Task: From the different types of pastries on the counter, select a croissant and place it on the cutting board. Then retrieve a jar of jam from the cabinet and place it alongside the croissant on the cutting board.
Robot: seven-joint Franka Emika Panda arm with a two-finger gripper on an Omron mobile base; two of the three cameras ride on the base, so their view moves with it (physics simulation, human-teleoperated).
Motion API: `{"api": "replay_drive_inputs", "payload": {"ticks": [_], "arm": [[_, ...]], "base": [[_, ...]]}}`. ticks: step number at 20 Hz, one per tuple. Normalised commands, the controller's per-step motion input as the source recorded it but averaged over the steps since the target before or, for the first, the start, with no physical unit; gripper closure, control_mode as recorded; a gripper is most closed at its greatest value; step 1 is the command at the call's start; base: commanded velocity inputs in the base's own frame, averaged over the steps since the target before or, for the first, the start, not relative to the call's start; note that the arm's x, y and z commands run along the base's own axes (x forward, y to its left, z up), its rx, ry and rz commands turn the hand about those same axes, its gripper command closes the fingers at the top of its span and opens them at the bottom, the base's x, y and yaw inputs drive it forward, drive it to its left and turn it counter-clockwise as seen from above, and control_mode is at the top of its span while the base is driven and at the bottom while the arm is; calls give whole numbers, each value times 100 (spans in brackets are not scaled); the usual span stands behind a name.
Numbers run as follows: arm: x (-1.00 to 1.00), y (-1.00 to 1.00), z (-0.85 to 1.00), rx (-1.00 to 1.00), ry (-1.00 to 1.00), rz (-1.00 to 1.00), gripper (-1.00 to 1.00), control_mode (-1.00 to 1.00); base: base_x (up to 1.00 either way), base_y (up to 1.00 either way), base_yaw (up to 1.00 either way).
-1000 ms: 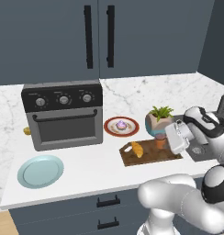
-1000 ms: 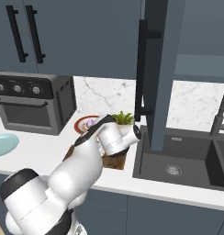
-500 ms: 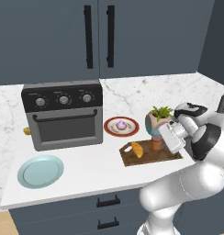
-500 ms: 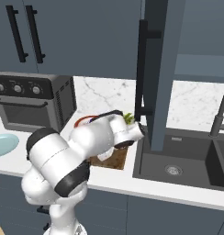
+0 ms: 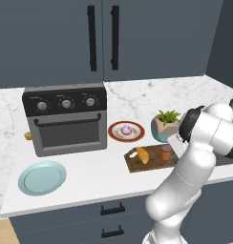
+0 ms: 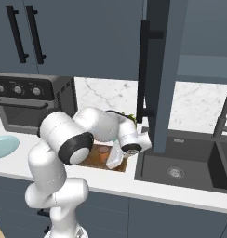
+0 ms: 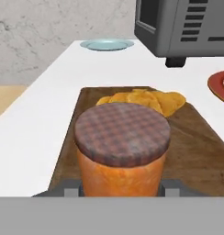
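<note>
My gripper (image 7: 123,188) is shut on the jar of jam (image 7: 122,147), an orange jar with a brown checked lid. The jar (image 5: 166,152) is low over the right part of the dark wooden cutting board (image 5: 154,164); I cannot tell whether it touches. The golden croissant (image 5: 143,155) lies on the board just left of the jar, and in the hand view the croissant (image 7: 143,101) is right behind it. From the right, the hand (image 6: 114,158) reaches down beside the jar (image 6: 103,150). The purple-frosted pastry (image 5: 125,129) sits on a red plate.
A potted plant (image 5: 165,125) stands right behind the board. The toaster oven (image 5: 66,119) is at the left, with a pale blue plate (image 5: 42,177) in front of it. An open cabinet door (image 6: 157,69) hangs above the sink (image 6: 180,169).
The arm has folded, its elbow swinging up and inward. The jar has sunk slightly toward the board beside the croissant. The grip on it holds.
</note>
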Motion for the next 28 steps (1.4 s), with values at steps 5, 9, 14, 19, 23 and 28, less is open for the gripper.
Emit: {"api": "replay_drive_inputs", "payload": {"ticks": [5, 9, 14, 19, 23, 28], "arm": [[20, 0, -30, 3, -1, 0, 100, -100], [46, 6, -48, 1, -1, 0, 100, -100], [19, -18, -40, 0, 0, 0, -100, -100], [0, -88, -6, 2, -8, 2, -100, -100], [0, -39, 8, 1, -12, 0, -100, -100], [-10, 4, 42, 1, -12, 2, -100, -100]], "base": [[0, 0, 0], [0, 0, 0], [0, 0, 0], [0, 0, 0], [0, 0, 0], [0, 0, 0]]}}
